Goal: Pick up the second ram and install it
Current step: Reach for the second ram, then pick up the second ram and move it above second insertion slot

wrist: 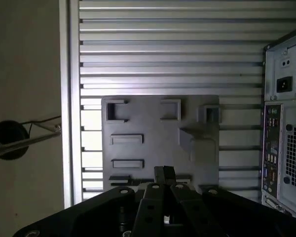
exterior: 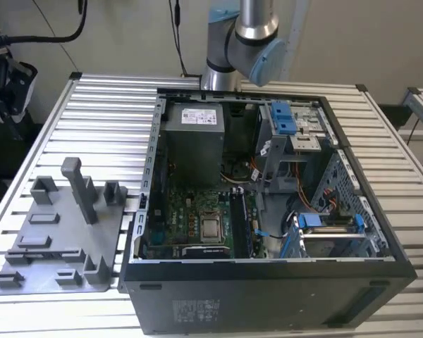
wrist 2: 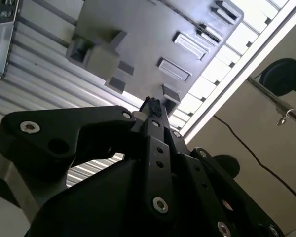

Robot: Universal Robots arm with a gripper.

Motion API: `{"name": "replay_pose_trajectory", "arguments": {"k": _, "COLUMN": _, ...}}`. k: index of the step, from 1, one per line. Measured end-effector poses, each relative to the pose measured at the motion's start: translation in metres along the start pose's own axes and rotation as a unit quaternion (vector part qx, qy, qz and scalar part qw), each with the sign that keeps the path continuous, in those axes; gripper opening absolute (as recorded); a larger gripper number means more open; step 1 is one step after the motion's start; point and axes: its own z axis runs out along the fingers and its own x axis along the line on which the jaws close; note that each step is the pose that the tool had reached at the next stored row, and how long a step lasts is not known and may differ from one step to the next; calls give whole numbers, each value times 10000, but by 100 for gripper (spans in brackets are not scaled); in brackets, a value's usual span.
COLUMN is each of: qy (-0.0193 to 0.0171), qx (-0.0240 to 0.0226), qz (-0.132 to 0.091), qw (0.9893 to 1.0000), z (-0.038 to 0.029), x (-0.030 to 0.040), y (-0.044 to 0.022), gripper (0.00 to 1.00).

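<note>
Over the grey tray (wrist: pixel 153 133) at one end of the slatted table (exterior: pixel 395 162), the gripper (wrist: pixel 164 173) hangs well above the moulded blocks, its fingers (wrist: pixel 159 174) drawn together with nothing between them; beside the tray lies the opened computer case (exterior: pixel 268 289), its motherboard (exterior: pixel 190 211) facing up; by the look of it, the job stands at the approach to the pick-up, with no stick in hand; where the second ram rests I cannot tell, though it may sit edge-on in one of the tray's holders; a grasp from this height would call for the fingers to part and line up square with a thin board's long edge; the gripper's black body covers the tray's nearest edge in both wrist views; the arm (exterior: pixel 257 28) runs out past the top of the exterior view; the memory slots (exterior: pixel 245 222) lie in shadow, too dark to judge what they hold.
</note>
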Motion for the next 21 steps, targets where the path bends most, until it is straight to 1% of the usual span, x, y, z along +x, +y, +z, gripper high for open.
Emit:
{"name": "replay_pose_trajectory", "arguments": {"k": 3, "qy": 0, "qx": 0, "qz": 0, "qw": 10000, "z": 5, "x": 41, "y": -90, "gripper": 11}}
{"name": "replay_pose_trajectory", "arguments": {"k": 7, "qy": 0, "qx": 0, "qz": 0, "qw": 10000, "z": 11, "x": 51, "y": -250, "gripper": 11}}
{"name": "replay_pose_trajectory", "arguments": {"k": 10, "qy": 0, "qx": 0, "qz": 0, "qw": 10000, "z": 16, "x": 55, "y": -345, "gripper": 11}}
{"name": "replay_pose_trajectory", "arguments": {"k": 13, "qy": 1, "qx": 0, "qz": 0, "qw": 10000, "z": 21, "x": 57, "y": -382, "gripper": 11}}
{"name": "replay_pose_trajectory", "arguments": {"k": 16, "qy": 0, "qx": 0, "qz": 0, "qw": 10000, "z": 22, "x": 77, "y": -384, "gripper": 11}}
{"name": "replay_pose_trajectory", "arguments": {"k": 21, "qy": 0, "qx": 0, "qz": 0, "qw": 10000, "z": 22, "x": 80, "y": -384, "gripper": 11}}
